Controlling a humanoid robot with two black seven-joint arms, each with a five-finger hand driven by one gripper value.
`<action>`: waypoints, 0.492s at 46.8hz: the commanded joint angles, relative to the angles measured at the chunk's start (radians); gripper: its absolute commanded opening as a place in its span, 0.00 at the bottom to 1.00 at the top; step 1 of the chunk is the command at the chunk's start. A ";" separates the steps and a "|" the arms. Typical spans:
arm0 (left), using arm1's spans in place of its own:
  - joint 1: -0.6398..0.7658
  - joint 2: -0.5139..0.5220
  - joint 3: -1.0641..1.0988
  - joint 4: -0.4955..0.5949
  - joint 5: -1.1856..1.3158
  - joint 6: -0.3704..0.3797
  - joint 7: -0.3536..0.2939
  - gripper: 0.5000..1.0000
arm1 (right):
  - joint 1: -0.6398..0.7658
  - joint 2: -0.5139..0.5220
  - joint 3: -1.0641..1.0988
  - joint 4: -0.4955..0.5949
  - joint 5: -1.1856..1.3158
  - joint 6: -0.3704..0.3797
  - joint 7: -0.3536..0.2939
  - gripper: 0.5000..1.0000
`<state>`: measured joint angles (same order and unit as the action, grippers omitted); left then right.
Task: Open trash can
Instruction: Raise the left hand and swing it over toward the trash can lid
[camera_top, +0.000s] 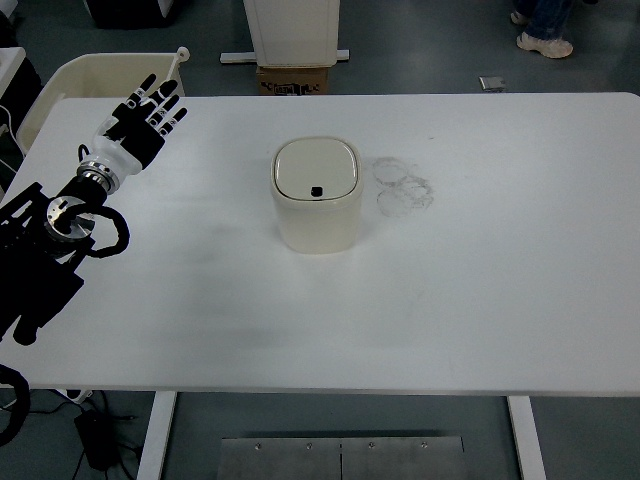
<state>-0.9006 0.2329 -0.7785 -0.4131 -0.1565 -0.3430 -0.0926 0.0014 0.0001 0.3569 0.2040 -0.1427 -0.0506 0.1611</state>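
Observation:
A small cream trash can (316, 194) with rounded corners stands near the middle of the white table (480, 300). Its lid is down, with a small dark button near the lid's front edge. My left hand (145, 117) hovers over the table's far left corner, well to the left of the can, its black-and-white fingers spread and holding nothing. The left arm (50, 240) comes in from the lower left edge. No right arm shows.
Faint grey ring marks (403, 185) stain the table just right of the can. Beyond the far edge are a white bin (95, 75), a cardboard box (295, 78) under a white stand, and a person's shoes (543, 42).

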 joint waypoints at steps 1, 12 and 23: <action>-0.001 0.025 0.031 -0.038 0.032 0.012 0.001 1.00 | 0.000 0.000 -0.001 0.000 0.000 0.000 0.000 0.99; -0.001 0.164 0.125 -0.286 0.153 0.065 0.001 1.00 | 0.000 0.000 0.001 0.000 0.000 0.000 0.000 0.99; -0.043 0.273 0.195 -0.463 0.256 0.065 0.039 1.00 | 0.000 0.000 -0.001 0.000 0.000 0.000 0.000 0.99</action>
<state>-0.9307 0.4806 -0.6040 -0.8375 0.0723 -0.2775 -0.0709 0.0015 0.0000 0.3569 0.2041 -0.1427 -0.0506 0.1610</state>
